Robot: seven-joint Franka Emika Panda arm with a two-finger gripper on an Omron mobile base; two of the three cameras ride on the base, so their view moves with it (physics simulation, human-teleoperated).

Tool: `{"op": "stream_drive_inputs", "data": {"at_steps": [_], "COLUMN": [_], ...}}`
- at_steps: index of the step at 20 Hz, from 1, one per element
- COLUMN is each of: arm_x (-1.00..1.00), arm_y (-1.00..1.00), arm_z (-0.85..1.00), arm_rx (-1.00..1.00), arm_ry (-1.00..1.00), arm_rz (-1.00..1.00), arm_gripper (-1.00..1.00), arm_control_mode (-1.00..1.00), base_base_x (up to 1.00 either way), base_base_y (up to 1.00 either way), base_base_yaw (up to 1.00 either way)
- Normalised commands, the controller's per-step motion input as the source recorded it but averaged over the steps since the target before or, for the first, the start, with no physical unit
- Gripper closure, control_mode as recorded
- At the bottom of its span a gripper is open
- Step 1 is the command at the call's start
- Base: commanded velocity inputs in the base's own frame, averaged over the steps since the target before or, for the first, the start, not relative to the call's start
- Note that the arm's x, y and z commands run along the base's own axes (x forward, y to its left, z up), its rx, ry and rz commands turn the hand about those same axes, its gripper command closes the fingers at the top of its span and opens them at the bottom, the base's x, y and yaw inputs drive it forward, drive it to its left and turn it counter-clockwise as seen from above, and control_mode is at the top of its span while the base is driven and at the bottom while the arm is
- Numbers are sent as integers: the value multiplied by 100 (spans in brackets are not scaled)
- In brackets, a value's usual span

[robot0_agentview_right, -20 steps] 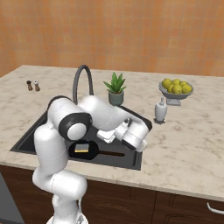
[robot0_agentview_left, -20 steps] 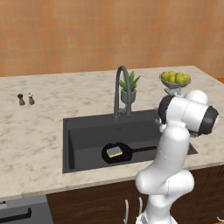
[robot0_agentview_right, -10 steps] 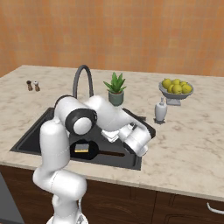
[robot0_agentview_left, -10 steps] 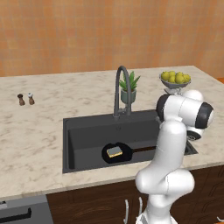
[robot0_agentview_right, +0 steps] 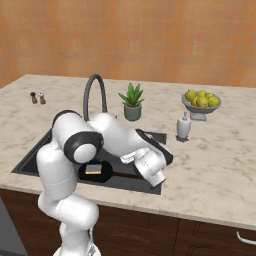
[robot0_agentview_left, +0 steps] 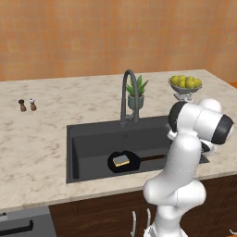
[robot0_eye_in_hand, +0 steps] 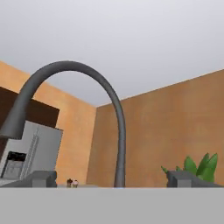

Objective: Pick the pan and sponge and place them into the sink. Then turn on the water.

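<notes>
The pan lies in the sink with the sponge on it, so only the water is left. The end effector, wide and empty, looks up at the faucet from low down; a misjudged reach could strike the arch or miss the lever.

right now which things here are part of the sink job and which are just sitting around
Job: pan with sponge on it, in the sink; faucet, no water running.
Lying about: potted plant, lemon bowl, soap bottle, two shakers.
</notes>
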Motion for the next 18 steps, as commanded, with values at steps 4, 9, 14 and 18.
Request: {"op": "stream_drive_inputs", "data": {"at_steps": [4, 9, 14, 18], "arm_x": [29, 14, 6, 47], "arm_y": [5, 0, 17, 8], "arm_z": [1, -18, -23, -56], "arm_rx": [-14, 5, 1, 0], "arm_ry": [62, 29, -4, -25], "arm_rz": [-26, -6, 3, 14], "arm_gripper": [-100, -100, -100, -100], "arm_control_mode": [-100, -100, -100, -100], "base_base_x": [0, 0, 0, 0], "base_base_y": [0, 0, 0, 0], "base_base_yaw": [0, 0, 0, 0]}}
